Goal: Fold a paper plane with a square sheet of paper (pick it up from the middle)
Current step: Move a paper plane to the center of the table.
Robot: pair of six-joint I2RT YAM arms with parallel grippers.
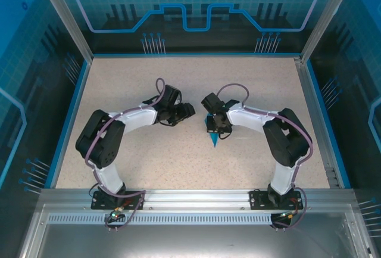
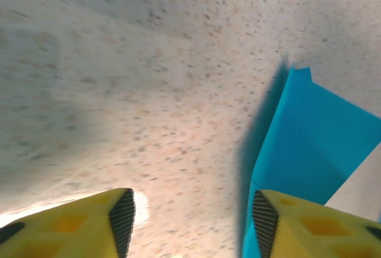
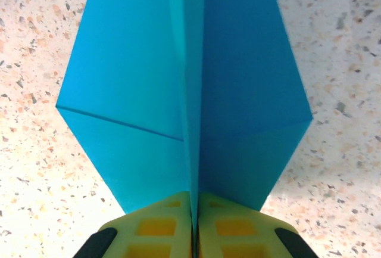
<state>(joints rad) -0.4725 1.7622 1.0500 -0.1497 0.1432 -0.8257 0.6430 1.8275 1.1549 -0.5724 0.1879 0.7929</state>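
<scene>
The square sheet of paper stands folded into a cyan paper plane (image 3: 137,85), wings spread to both sides of a central crease. My right gripper (image 3: 195,225) is shut on that middle fold, its yellow pads pressed together with the paper between them. From above, the paper plane (image 1: 214,141) pokes out pointed below the right gripper (image 1: 214,128) near the table's middle. My left gripper (image 1: 189,111) sits just to its left. The left gripper (image 2: 190,222) is open, bare table between its fingers. The paper plane (image 2: 309,139) lies beyond its right fingertip (image 2: 265,222).
The speckled beige tabletop (image 1: 149,157) is ringed by a blue rim (image 1: 71,115) and glass walls. An aluminium rail (image 1: 190,198) carries both arm bases at the near edge. Both arms bend inward toward the centre.
</scene>
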